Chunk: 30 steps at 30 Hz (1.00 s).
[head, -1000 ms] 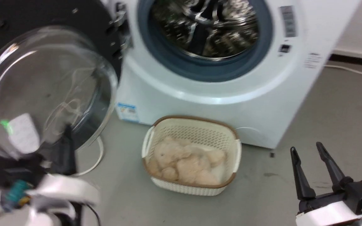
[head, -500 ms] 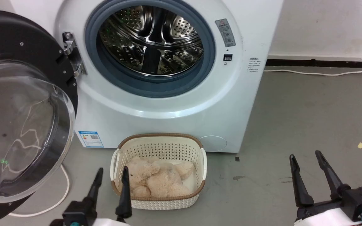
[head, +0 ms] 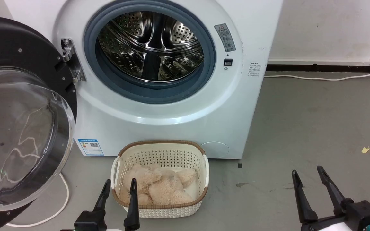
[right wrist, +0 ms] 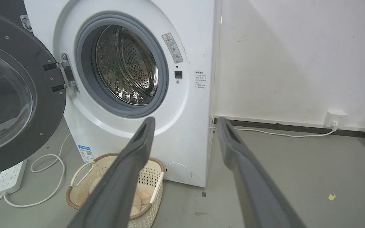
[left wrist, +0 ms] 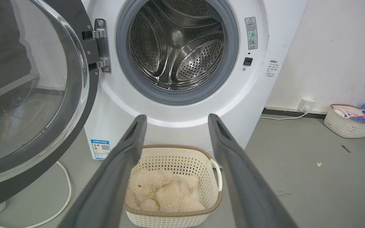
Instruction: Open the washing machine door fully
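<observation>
**Clerk:** Change since a second ago: the left gripper (head: 120, 181), then blurred and close under the door's glass, is now sitting low at the left of the head view, apart from the door. The head camera has also turned, so the whole scene is sitting differently.

**Checker:** Item one?

**Clerk:** The washing machine door (head: 21, 128), a black disc with a clear bulging bowl. It is hanging swung wide to the left of the drum on its metal hinge (head: 71, 61), with its inner face pointing toward the robot.

**Checker:** Item two?

**Clerk:** The washing machine (head: 172, 112), white, is standing on the grey floor (head: 316, 122). Its steel drum (head: 153, 48) is showing bare inside the grey gasket (head: 159, 93). A blue sticker (head: 90, 147) and a small round cover (head: 215, 149) are sitting low on the front.

**Checker:** In front of it?

**Clerk:** A cream basket (head: 161, 142) is sitting just before the machine, holding a beige plush toy (head: 159, 187). A white cable (head: 64, 195) is looping on the floor under the door, with a power strip (right wrist: 8, 179) lying beside it.

**Checker:** Grippers?

**Clerk:** The left gripper's fingers are standing parted and holding nothing, their tips overlapping the basket's near left corner in the head view. The right gripper (head: 307, 170) is likewise spread and gripping nothing, hovering over bare floor well to the right of the machine.
</observation>
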### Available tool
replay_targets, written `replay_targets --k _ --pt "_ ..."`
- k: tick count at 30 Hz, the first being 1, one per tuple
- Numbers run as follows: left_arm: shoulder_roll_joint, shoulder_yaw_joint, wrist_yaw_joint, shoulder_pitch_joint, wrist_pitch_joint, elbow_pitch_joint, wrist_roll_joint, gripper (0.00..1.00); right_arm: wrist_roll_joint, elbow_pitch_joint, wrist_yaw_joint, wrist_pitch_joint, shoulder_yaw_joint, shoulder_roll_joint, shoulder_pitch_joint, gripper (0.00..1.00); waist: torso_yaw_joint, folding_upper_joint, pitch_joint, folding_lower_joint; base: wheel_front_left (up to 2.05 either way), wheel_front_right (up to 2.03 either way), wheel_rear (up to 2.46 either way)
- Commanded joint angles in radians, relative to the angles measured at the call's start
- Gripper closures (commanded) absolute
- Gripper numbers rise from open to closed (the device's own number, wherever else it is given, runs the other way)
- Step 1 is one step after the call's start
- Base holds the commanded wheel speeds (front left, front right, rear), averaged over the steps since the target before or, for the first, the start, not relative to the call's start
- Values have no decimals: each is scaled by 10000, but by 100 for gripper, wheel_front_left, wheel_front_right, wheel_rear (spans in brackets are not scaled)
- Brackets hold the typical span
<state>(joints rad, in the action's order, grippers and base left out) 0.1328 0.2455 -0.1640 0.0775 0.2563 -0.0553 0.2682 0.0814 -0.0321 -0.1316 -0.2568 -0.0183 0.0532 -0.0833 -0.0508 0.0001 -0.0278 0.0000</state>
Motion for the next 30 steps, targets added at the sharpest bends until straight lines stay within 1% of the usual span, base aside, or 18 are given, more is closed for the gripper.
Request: replay_targets --k 1,11,12,30 --pt "-96 -60 62 84 52 -64 -141 0 104 -47 9 -47 43 -29 -90 0 4 -1 -26 0 0 0 0" --pt "-306 -312 132 168 54 -6 -203 0 128 -76 9 -48 42 -30 -115 0 14 -1 -17 0 0 0 0" --pt "-273 -309 97 34 -6 -30 -187 100 68 -38 0 2 38 0 2 100 14 -1 -19 1 0 0 0" --pt "-333 -565 279 -65 -317 32 -488 100 -38 7 1 316 53 -4 106 100 74 -1 17 1 0 0 0"
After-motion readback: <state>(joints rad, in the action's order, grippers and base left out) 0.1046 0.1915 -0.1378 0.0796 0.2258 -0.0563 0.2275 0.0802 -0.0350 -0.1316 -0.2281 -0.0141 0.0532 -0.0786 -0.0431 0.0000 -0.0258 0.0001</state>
